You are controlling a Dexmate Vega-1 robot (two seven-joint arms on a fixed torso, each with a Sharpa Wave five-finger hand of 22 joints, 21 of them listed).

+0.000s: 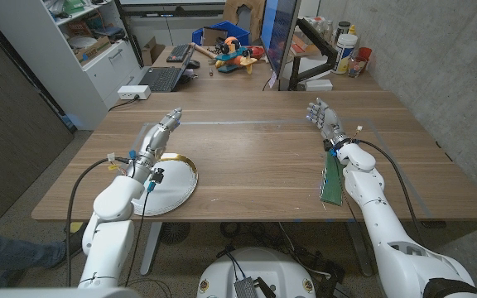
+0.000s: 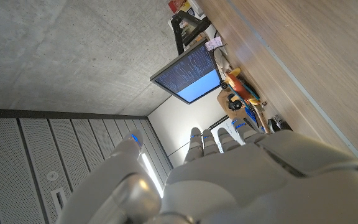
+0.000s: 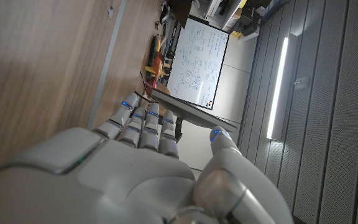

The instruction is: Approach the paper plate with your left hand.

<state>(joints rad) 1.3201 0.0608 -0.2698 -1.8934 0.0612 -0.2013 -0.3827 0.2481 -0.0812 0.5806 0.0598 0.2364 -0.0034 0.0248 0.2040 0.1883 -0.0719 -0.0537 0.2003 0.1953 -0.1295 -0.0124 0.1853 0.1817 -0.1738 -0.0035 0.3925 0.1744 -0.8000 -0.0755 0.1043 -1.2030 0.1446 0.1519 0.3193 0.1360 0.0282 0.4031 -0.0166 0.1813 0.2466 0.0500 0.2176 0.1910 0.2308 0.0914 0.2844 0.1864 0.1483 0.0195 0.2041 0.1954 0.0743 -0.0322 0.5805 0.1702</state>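
A white paper plate (image 1: 175,189) with a gold rim lies on the wooden table near its front left edge. My left hand (image 1: 161,132) is stretched out over the table just beyond the plate's far rim, fingers straight and apart, holding nothing; my left forearm crosses the plate's left side. In the left wrist view the palm side of that left hand (image 2: 241,180) reaches along the tabletop. My right hand (image 1: 323,116) stands at the right side of the table, fingers extended and spread, nothing in it. The right wrist view shows my right hand (image 3: 123,168) from the palm side.
A green circuit board (image 1: 333,178) lies beside my right forearm. At the table's far side stand a laptop (image 1: 161,78), a colourful toy (image 1: 237,56), a monitor (image 1: 281,37) and bottles (image 1: 348,48). A white power strip (image 1: 133,93) sits at the far left corner.
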